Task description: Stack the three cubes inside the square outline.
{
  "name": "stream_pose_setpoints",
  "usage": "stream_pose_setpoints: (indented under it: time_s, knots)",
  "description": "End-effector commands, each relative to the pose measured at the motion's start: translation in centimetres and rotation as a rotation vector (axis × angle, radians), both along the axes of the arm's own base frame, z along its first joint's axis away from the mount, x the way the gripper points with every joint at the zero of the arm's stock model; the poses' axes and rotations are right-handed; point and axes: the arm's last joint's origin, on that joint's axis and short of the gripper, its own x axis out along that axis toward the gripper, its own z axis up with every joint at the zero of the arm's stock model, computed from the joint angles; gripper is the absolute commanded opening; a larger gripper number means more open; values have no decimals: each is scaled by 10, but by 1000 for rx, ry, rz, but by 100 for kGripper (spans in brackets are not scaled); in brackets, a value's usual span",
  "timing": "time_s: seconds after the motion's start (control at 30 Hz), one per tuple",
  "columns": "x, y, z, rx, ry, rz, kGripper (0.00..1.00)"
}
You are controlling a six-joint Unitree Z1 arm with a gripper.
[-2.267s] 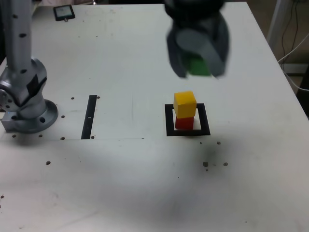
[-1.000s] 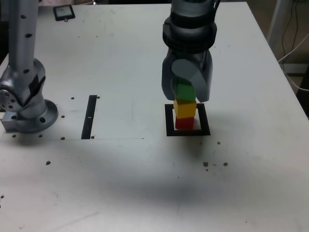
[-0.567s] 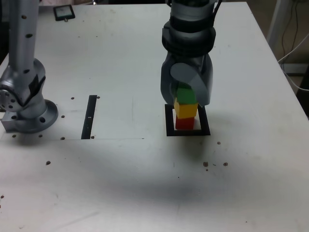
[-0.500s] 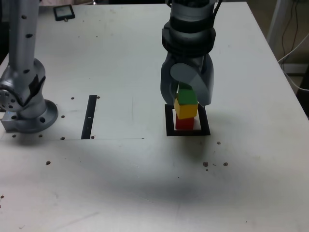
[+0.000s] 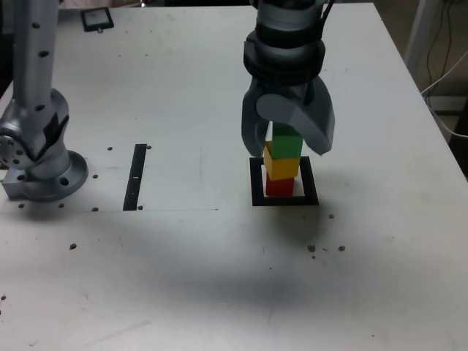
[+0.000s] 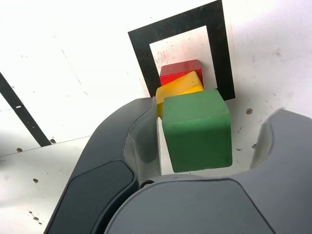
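Observation:
The three cubes stand as one stack inside the square outline (image 5: 257, 199): red cube (image 5: 278, 187) at the bottom, yellow cube (image 5: 281, 167) on it, green cube (image 5: 287, 145) on top. My gripper (image 5: 285, 151) hangs straight over the stack, open, with its fingers on either side of the green cube. In the wrist view the green cube (image 6: 197, 129) has a thin gap to one finger (image 6: 141, 146) and a wider gap to the other. Below it show the yellow cube (image 6: 178, 87), turned slightly, the red cube (image 6: 180, 70) and the square outline (image 6: 141, 48).
A narrow black strip (image 5: 136, 175) lies on the white table toward the exterior view's left, also in the wrist view (image 6: 19, 112). The arm's grey base (image 5: 40, 153) stands at the far left. A small dark device (image 5: 96, 18) lies at the back left.
The gripper came down with the green cube, set it on the yellow cube, and its jaws have spread apart, letting the cube go.

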Motion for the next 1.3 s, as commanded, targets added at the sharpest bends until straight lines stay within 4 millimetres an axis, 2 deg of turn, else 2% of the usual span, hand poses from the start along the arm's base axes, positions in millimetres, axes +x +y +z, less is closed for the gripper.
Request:
stream_pose_setpoints:
  time_s: [0.0,0.3,0.57,0.73,0.93,1.27]
  knots:
    - [-6,2,7,1,-13,0,99]
    - [-45,11,33,30,6,-21,99]
    - [-100,22,42,26,-12,2,99]
    - [-124,26,24,19,26,36,99]
    - [-141,32,1,-6,85,63,99]
    - [-181,37,-43,-63,220,117,99]
